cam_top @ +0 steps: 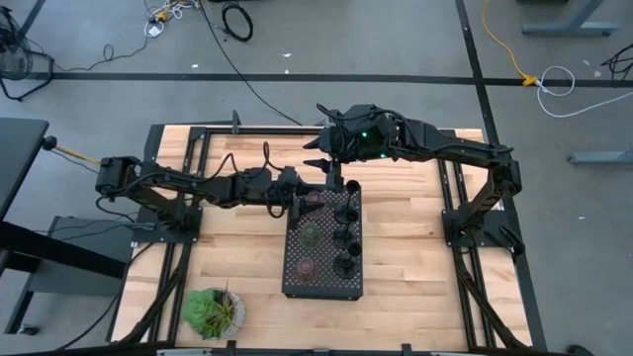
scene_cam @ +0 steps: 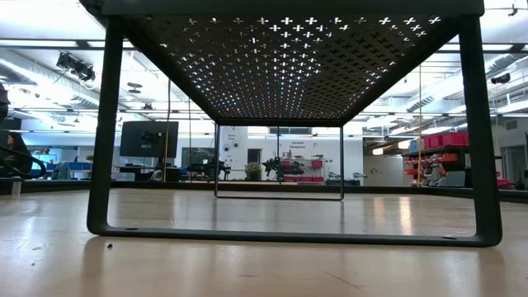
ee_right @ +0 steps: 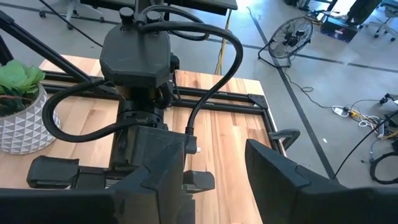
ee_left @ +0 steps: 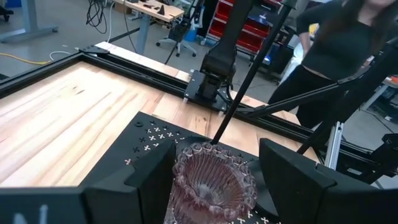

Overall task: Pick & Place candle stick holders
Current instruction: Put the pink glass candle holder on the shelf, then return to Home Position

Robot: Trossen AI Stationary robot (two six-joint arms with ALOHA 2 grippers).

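Note:
A black perforated tray (cam_top: 322, 282) stands on legs (scene_cam: 103, 165) on the wooden table. On its left half sit the squat glass holders: pinkish (cam_top: 314, 198), olive-green (cam_top: 310, 234) and brownish (cam_top: 307, 265). Slim black stemmed holders (cam_top: 345, 237) stand in a row on its right half. My left gripper (cam_top: 303, 200) reaches in level from the table's left. Its fingers are open on either side of the ribbed pinkish holder (ee_left: 214, 183), which rests on the tray. A thin black stem (ee_left: 242, 87) rises behind it. My right gripper (cam_top: 318, 155) hovers high over the tray's far end, open and empty (ee_right: 214, 186).
A leafy plant in a white pot (cam_top: 213, 311) stands at the near left of the table. A person (ee_left: 348, 50) stands beyond the table's right side. Black frame rails (cam_top: 178, 188) border the table. Bare wood (cam_top: 415, 247) lies on both sides of the tray.

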